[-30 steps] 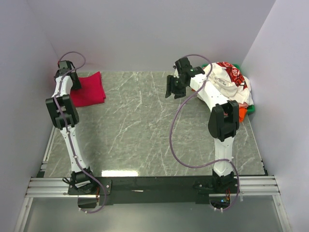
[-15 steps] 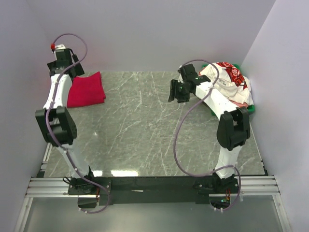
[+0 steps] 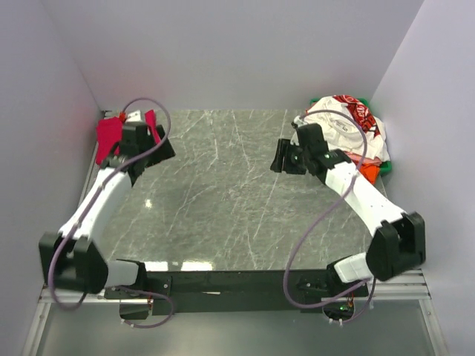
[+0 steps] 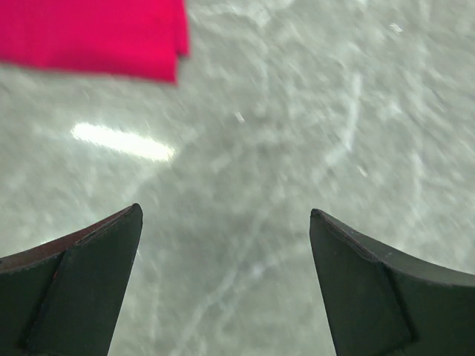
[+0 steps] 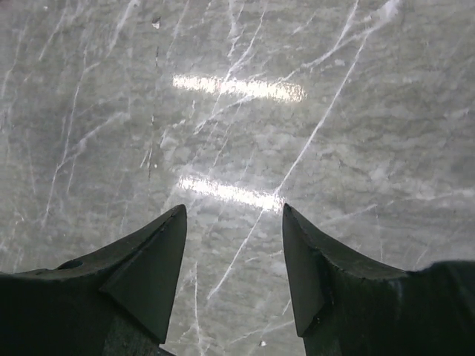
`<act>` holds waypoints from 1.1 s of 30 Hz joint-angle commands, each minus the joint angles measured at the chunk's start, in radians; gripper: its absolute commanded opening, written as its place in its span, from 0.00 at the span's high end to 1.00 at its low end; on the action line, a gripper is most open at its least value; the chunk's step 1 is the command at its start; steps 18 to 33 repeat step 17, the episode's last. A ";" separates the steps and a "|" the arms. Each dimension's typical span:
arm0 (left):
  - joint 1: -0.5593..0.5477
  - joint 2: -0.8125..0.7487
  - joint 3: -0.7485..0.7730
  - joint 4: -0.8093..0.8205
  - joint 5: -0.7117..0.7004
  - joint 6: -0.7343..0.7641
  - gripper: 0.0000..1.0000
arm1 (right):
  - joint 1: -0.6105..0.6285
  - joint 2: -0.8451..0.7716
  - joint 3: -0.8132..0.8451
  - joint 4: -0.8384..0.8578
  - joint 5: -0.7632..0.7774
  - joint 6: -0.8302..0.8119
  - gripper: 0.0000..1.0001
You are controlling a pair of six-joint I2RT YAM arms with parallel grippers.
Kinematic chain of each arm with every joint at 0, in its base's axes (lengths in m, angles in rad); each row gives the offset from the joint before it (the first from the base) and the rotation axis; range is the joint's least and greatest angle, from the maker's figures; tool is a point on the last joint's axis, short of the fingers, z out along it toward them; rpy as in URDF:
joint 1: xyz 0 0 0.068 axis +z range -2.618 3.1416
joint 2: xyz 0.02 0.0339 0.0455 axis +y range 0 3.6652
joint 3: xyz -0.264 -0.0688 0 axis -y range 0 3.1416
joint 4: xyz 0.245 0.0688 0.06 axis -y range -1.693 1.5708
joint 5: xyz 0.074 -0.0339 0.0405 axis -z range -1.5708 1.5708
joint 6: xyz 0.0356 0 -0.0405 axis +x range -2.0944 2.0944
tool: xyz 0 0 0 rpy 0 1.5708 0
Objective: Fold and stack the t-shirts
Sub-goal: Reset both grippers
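A folded crimson red t-shirt (image 3: pixel 108 133) lies at the far left of the table, partly hidden by my left arm; its edge shows at the top of the left wrist view (image 4: pixel 89 37). A white t-shirt with red-and-black print (image 3: pixel 349 122) tops a heap at the far right, with orange cloth (image 3: pixel 371 175) and a green bin (image 3: pixel 386 169) showing under it. My left gripper (image 3: pixel 162 145) is open and empty, just right of the red shirt. My right gripper (image 3: pixel 280 157) is open and empty over bare table, left of the heap.
The grey marble table (image 3: pixel 223 200) is walled by white panels at the back and both sides. A metal rail (image 3: pixel 237 285) runs along the near edge at the arm bases.
My left arm has lifted away from the back-left corner, its gripper now to the right of the red shirt. My right gripper has moved nearer and slightly right, away from the back wall.
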 commanded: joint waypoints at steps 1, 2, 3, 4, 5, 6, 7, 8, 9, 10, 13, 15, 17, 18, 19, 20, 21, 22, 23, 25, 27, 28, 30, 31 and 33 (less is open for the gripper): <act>-0.036 -0.193 -0.103 0.058 0.049 -0.115 0.01 | 0.019 -0.127 -0.094 0.079 0.022 0.010 0.39; -0.042 -0.225 -0.124 0.053 0.050 -0.124 0.00 | 0.021 -0.174 -0.115 0.081 0.024 0.016 0.39; -0.050 -0.256 -0.142 0.048 0.052 -0.132 0.01 | 0.022 -0.197 -0.135 0.081 0.024 0.021 0.39; -0.059 -0.311 -0.171 0.032 0.052 -0.136 0.01 | 0.024 -0.220 -0.169 0.084 0.022 0.022 0.39; -0.060 -0.337 -0.185 0.022 0.053 -0.136 0.01 | 0.024 -0.258 -0.184 0.084 0.022 0.027 0.39; -0.063 -0.381 -0.194 0.010 0.056 -0.136 0.01 | 0.025 -0.277 -0.200 0.077 0.022 0.028 0.39; -0.065 -0.402 -0.206 -0.013 0.063 -0.130 0.01 | 0.026 -0.294 -0.218 0.073 0.022 0.030 0.39; -0.065 -0.422 -0.210 -0.028 0.067 -0.127 0.01 | 0.027 -0.327 -0.229 0.069 0.019 0.030 0.39; -0.065 -0.442 -0.213 -0.039 0.070 -0.126 0.01 | 0.027 -0.343 -0.238 0.069 0.019 0.031 0.39; -0.065 -0.478 -0.219 -0.059 0.072 -0.119 0.01 | 0.027 -0.358 -0.249 0.067 0.019 0.031 0.39; -0.065 -0.537 -0.213 -0.093 0.076 -0.112 0.01 | 0.029 -0.403 -0.266 0.054 0.020 0.025 0.39; -0.065 -0.575 -0.204 -0.123 0.073 -0.113 0.00 | 0.030 -0.426 -0.270 0.040 0.014 0.021 0.39; -0.065 -0.597 -0.193 -0.142 0.075 -0.115 0.00 | 0.029 -0.450 -0.270 0.018 0.011 0.017 0.39; -0.065 -0.597 -0.193 -0.142 0.075 -0.115 0.00 | 0.029 -0.450 -0.270 0.018 0.011 0.017 0.39; -0.065 -0.597 -0.193 -0.142 0.075 -0.115 0.00 | 0.029 -0.450 -0.270 0.018 0.011 0.017 0.39; -0.065 -0.597 -0.193 -0.142 0.075 -0.115 0.00 | 0.029 -0.450 -0.270 0.018 0.011 0.017 0.39; -0.065 -0.597 -0.193 -0.142 0.075 -0.115 0.00 | 0.029 -0.450 -0.270 0.018 0.011 0.017 0.39; -0.065 -0.597 -0.193 -0.142 0.075 -0.115 0.00 | 0.029 -0.450 -0.270 0.018 0.011 0.017 0.39; -0.065 -0.597 -0.193 -0.142 0.075 -0.115 0.00 | 0.029 -0.450 -0.270 0.018 0.011 0.017 0.39; -0.065 -0.597 -0.193 -0.142 0.075 -0.115 0.00 | 0.029 -0.450 -0.270 0.018 0.011 0.017 0.39; -0.065 -0.597 -0.193 -0.142 0.075 -0.115 0.00 | 0.029 -0.450 -0.270 0.018 0.011 0.017 0.39; -0.065 -0.597 -0.193 -0.142 0.075 -0.115 0.00 | 0.029 -0.450 -0.270 0.018 0.011 0.017 0.39; -0.065 -0.597 -0.193 -0.142 0.075 -0.115 0.00 | 0.029 -0.450 -0.270 0.018 0.011 0.017 0.39; -0.065 -0.597 -0.193 -0.142 0.075 -0.115 0.00 | 0.029 -0.450 -0.270 0.018 0.011 0.017 0.39; -0.065 -0.597 -0.193 -0.142 0.075 -0.115 0.00 | 0.029 -0.450 -0.270 0.018 0.011 0.017 0.39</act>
